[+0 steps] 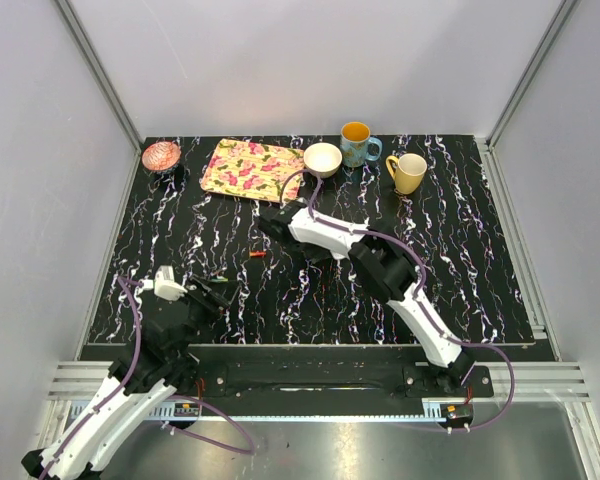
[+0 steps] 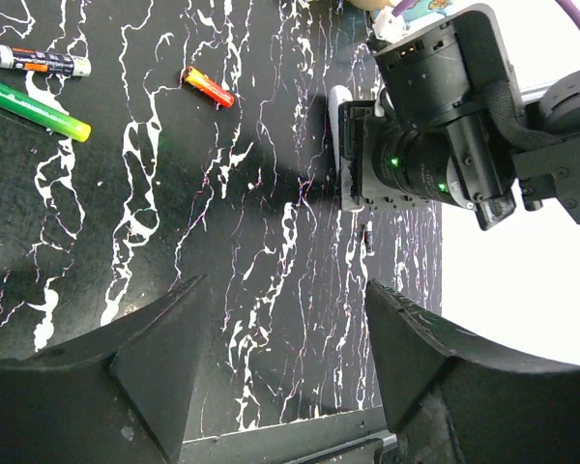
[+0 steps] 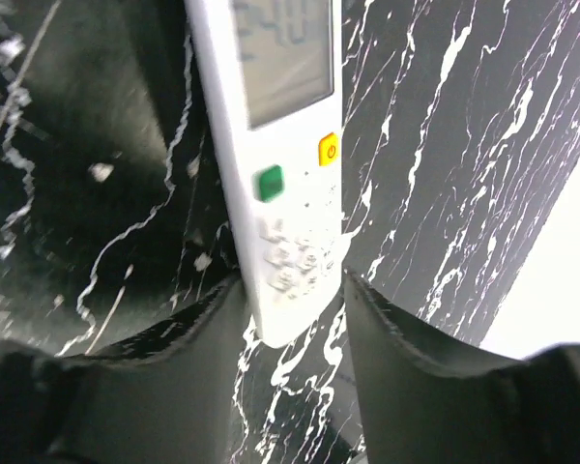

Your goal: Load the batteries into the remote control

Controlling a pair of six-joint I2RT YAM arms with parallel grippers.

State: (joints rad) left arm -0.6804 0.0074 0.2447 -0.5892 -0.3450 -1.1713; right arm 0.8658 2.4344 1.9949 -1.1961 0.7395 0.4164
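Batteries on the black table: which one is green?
The green cylindrical battery with a yellowish tip, beside the black-and-orange battery; the third battery is orange-red.

Left hand (image 2: 285,287) spread, right hand (image 1: 266,221) outstretched

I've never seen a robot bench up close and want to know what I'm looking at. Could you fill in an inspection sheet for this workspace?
Surface: black table with white veining.
Job's things: remote control, screen and buttons showing; three loose batteries: green battery, orange-red battery, black-orange battery.
Clutter: pink bowl, floral tray, white bowl, blue mug, yellow mug, all along the far edge.
Grippers: left fingers open and empty; right fingers flank the remote control's button end, grip unclear.
Cables: purple cables run along both arms.
Surroundings: pale walls, metal frame rails.
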